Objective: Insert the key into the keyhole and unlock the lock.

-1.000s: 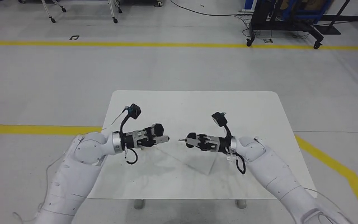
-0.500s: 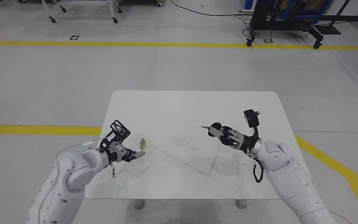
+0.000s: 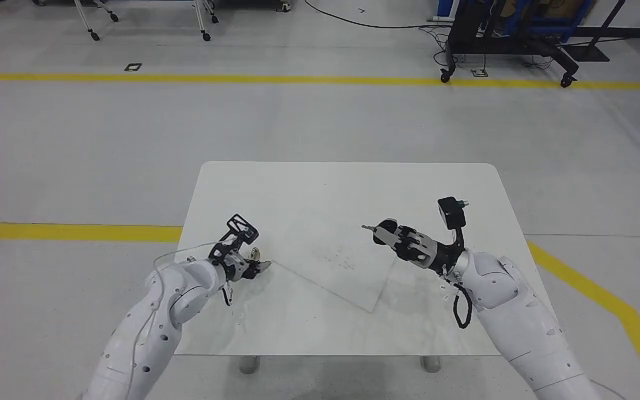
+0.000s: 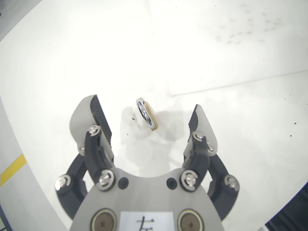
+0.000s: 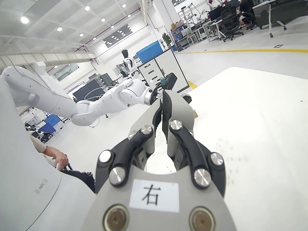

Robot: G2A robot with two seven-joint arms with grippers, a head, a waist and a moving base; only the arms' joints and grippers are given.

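**A:** Where is our lock?

**B:** The lock (image 4: pixel 147 116) sits on the bench (image 4: pixel 192 37), over at the 9 o'clock side when we look down from above. It looks tipped up on its edge.

**A:** Is anything holding it?

**B:** No. Our left claw (image 4: pixel 145 103) hangs right over it with its fingers spread wide. One finger is on each side, and neither touches it.

**A:** And the key?

**B:** A thin metal tip pokes out of our right claw (image 3: pixel 383 234). We think that is the key (image 3: pixel 366 229). That claw is squeezed tight on it, up off the bench. It is toward 3 o'clock from the lock and well apart.

**A:** So what step are we on?

**B:** We think we are picking up the lock. The key is not in yet.

**A:** What do we need next?

**B:** We go down and pinch the lock's body gently, so it does not slide or fall over. We must keep the keyhole free. Then both claws meet and we line the key up.
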